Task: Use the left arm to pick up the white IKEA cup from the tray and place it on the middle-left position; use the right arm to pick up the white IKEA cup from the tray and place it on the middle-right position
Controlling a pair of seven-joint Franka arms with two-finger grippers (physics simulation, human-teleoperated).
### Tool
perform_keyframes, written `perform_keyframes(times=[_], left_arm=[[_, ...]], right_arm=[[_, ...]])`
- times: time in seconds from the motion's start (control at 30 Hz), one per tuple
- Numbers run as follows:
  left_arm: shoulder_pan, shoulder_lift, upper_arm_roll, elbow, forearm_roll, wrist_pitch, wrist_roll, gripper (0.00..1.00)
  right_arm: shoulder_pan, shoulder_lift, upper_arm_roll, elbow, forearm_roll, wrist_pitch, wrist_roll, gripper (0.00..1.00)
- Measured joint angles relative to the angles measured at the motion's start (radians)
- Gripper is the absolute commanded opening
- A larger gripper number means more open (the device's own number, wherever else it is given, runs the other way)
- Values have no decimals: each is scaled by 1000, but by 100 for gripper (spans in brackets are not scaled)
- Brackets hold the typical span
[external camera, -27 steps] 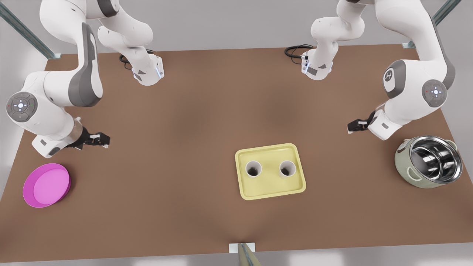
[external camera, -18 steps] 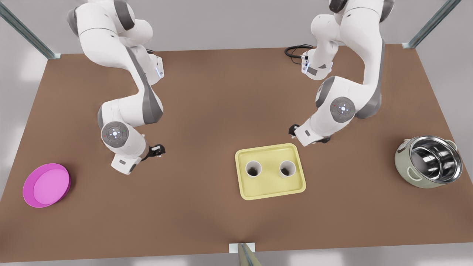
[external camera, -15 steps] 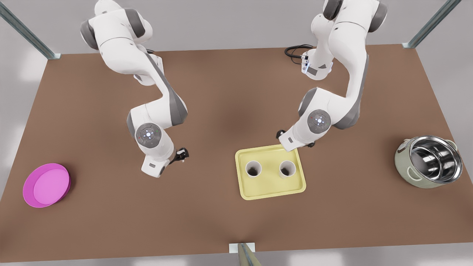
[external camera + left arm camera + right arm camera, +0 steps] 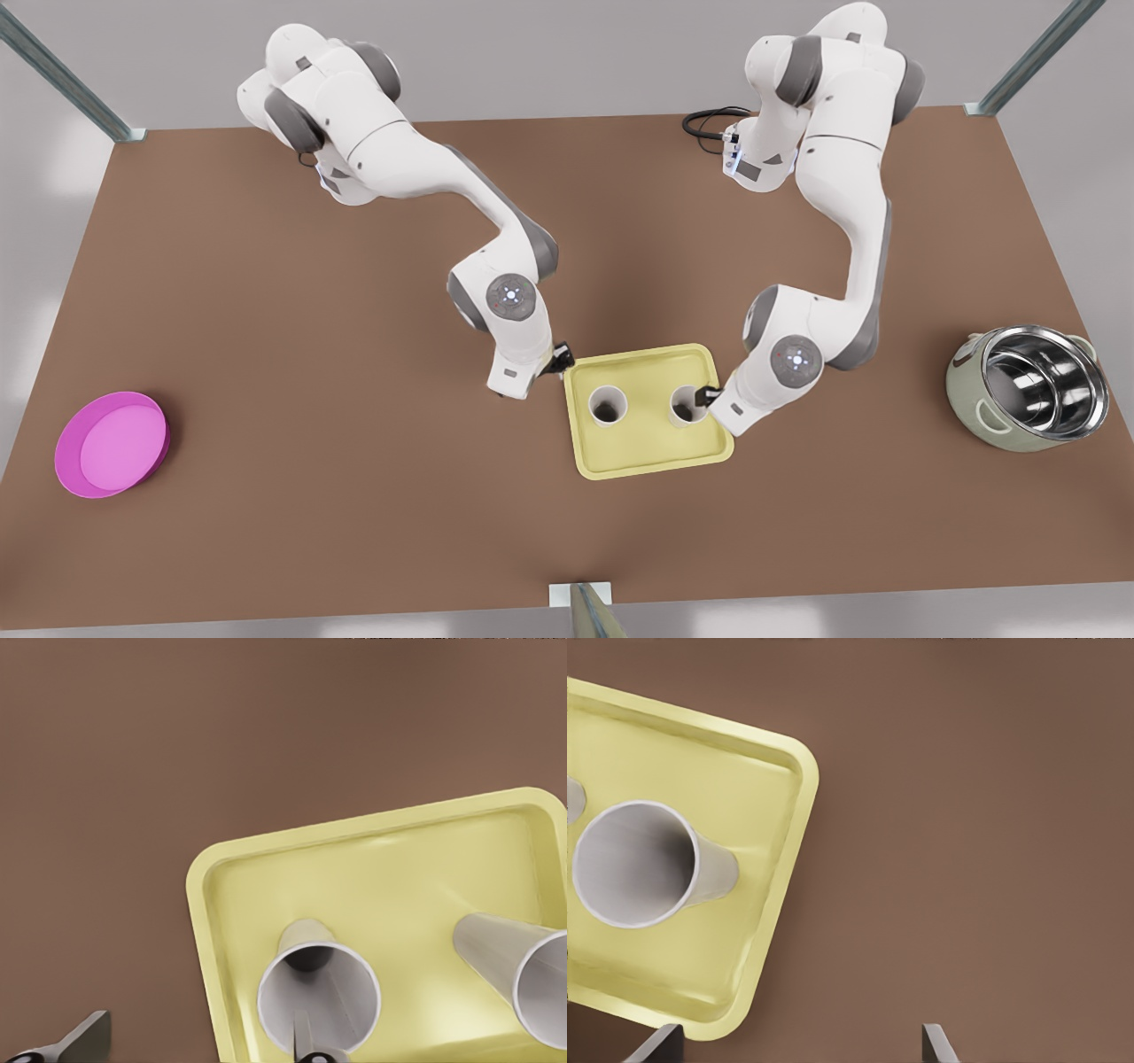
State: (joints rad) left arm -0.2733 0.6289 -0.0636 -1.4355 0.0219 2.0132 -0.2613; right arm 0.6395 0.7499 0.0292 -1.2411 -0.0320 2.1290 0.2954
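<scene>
Both cups stood upright on the yellow tray (image 4: 651,452), side by side and apart, each one empty inside. The left cup (image 4: 608,405) sat toward the front view's left, the right cup (image 4: 687,404) toward its right. The left end effector (image 4: 558,359) hung at the tray's corner on the front view's left; the left wrist view showed its fingers (image 4: 80,1038) spread wide, one over bare bench (image 4: 354,496) and one over that cup's mouth, holding nothing. The right end effector (image 4: 709,396) sat just beside the right cup, at the tray's edge, fingers (image 4: 937,1045) parted and empty. Off at the far ends, a pink bowl (image 4: 111,445) lay empty, and a green cooker (image 4: 1028,390) held a shiny steel pot.
</scene>
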Motion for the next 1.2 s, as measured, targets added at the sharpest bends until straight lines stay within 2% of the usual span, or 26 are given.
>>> perform_keyframes(times=[0.23, 0.63, 0.67, 0.77, 0.83, 0.93, 1.0, 1.2], left_arm=[[-17, 27, -2, -86, 2, 85, -29, 100], [-21, 81, -4, -92, -25, 163, -59, 100], [-22, 84, -4, -91, -26, 167, -61, 94], [-22, 87, -5, -86, -27, 175, -66, 52], [-23, 87, -5, -83, -26, 178, -69, 34], [-22, 87, -5, -81, -25, 181, -73, 29], [-21, 87, -5, -81, -24, 182, -75, 22], [45, 31, 2, -71, -23, 129, -60, 22]], right_arm=[[30, 91, 1, 74, -2, 158, 75, 100], [49, 186, -6, 129, -6, 309, 153, 100], [49, 193, -6, 130, -6, 315, 157, 100], [47, 222, -7, 131, -6, 328, 168, 100], [45, 225, -8, 130, -6, 334, 175, 100], [46, 227, -7, 129, -6, 339, 183, 100], [49, 227, -7, 126, -7, 341, 188, 100], [49, 227, -6, 118, -8, 344, 199, 100]])
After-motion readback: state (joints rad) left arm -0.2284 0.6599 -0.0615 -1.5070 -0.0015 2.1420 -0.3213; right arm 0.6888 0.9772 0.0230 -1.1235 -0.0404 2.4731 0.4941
